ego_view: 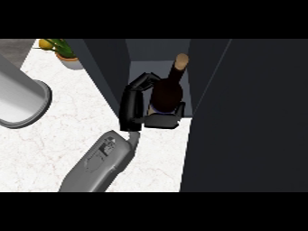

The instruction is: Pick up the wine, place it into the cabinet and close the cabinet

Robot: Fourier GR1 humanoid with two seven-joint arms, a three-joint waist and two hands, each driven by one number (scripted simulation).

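Note:
A dark wine bottle [168, 90] with a tan cork top is held up at the front of the open cabinet [157, 48]. My left hand [131, 106] is shut on the bottle. Its palm lies against the bottle's left side, the fingers curl round the far side and the thumb wraps the near side at the base. The grey forearm comes in from the lower edge, left of centre. The bottle's lower part is hidden by the hand. One dark cabinet panel [106, 67] stands to the left of the opening and a large dark panel [256, 117] fills the right. My right hand does not show.
A tall grey cylinder with a flanged base [19, 101] stands on the white marble counter [56, 144] at the left. A potted plant [68, 57] with a yellow fruit beside it sits at the back left.

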